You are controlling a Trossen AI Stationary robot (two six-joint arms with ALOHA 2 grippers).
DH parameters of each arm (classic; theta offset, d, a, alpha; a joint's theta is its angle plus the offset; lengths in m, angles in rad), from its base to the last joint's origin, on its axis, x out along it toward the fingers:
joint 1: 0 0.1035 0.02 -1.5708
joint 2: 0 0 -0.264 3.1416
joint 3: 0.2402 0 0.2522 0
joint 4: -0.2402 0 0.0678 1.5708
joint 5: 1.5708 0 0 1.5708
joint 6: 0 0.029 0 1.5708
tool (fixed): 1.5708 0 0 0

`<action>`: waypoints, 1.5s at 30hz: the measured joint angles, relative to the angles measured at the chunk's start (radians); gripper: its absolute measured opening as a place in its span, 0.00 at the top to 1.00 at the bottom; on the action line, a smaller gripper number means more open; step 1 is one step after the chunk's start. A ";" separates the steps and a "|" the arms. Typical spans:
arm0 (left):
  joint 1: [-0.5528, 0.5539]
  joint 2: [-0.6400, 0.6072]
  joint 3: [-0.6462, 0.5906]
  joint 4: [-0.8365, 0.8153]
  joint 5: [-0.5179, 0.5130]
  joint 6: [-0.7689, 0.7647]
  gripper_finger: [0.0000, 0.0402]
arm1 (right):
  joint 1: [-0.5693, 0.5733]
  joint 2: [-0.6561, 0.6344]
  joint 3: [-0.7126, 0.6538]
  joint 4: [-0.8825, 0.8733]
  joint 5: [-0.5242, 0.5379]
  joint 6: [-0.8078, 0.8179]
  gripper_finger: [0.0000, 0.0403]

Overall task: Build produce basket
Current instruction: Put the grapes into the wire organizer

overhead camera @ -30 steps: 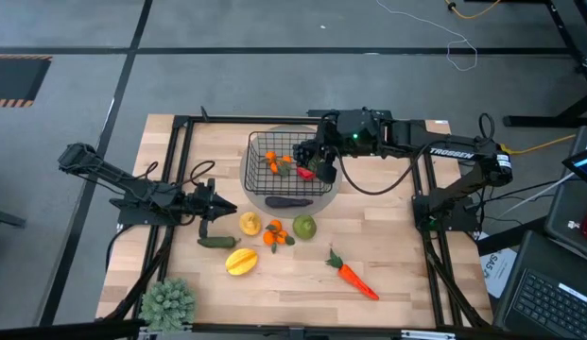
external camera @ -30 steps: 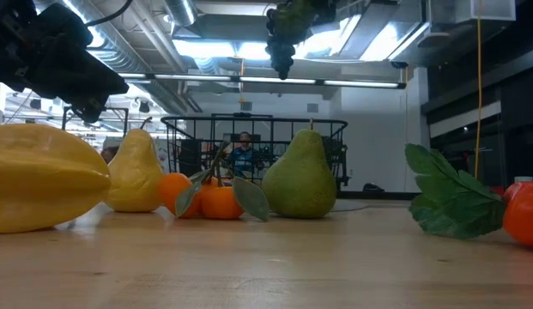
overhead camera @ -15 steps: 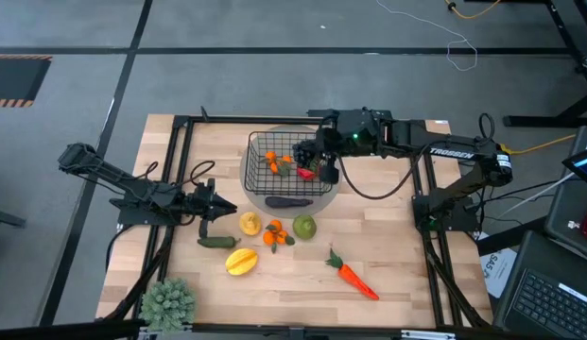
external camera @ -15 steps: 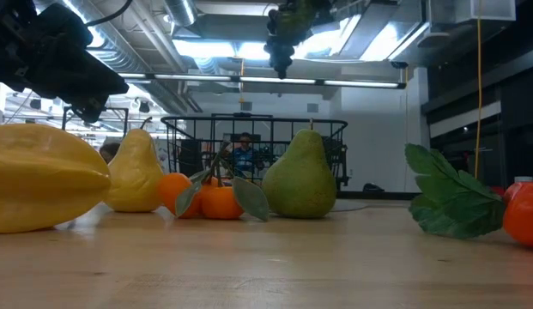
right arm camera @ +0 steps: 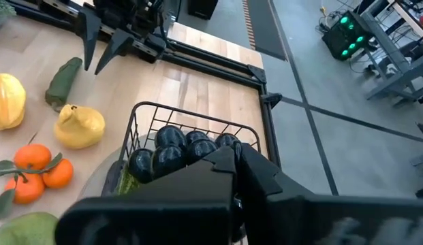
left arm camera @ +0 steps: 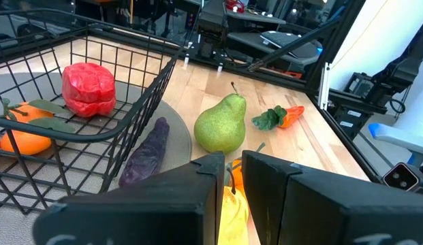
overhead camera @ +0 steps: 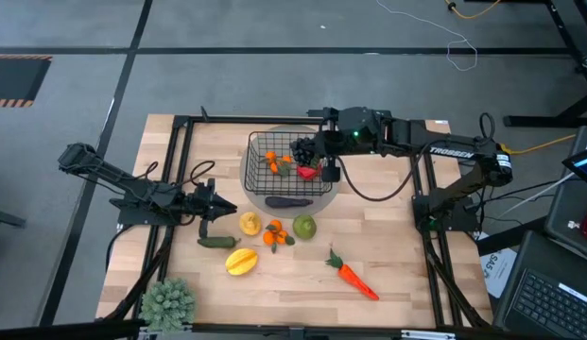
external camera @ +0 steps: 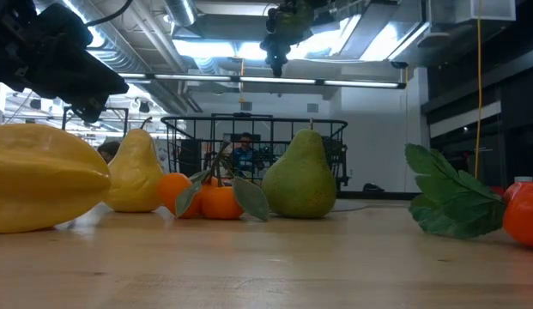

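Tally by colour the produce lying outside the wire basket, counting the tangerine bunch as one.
Yellow: 2, pale yellow pear, yellow starfruit
Green: 2, green pear, dark green cucumber
Orange: 2, leafy tangerine bunch, orange carrot
Purple: 1, purple eggplant
Total: 7

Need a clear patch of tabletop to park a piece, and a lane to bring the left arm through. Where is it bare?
Bare wood lies between the green pear and the right frame rail, above the carrot, and along the front edge right of the potted plant. Crowded: the yellow pear, tangerines, starfruit and cucumber cluster beside the left end effector.
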 joint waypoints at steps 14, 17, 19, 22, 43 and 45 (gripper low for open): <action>0.000 0.000 0.000 0.000 0.000 0.000 0.90 | 0.000 0.006 0.000 -0.001 -0.050 -0.001 1.00; 0.000 0.000 0.000 0.000 0.000 0.000 0.90 | 0.000 0.014 0.000 -0.003 -0.051 -0.002 1.00; 0.000 0.000 0.000 0.000 0.000 0.000 0.90 | 0.000 0.022 0.000 0.003 -0.051 -0.008 1.00; 0.000 0.000 0.000 0.000 0.000 0.000 0.90 | 0.000 0.037 0.000 0.010 -0.050 -0.043 1.00; 0.000 0.000 0.000 0.000 0.000 0.000 0.90 | 0.000 0.064 0.000 0.079 -0.032 -0.046 0.80; 0.000 0.000 0.000 0.000 0.000 0.000 0.90 | 0.000 0.064 0.000 0.089 0.003 -0.046 0.73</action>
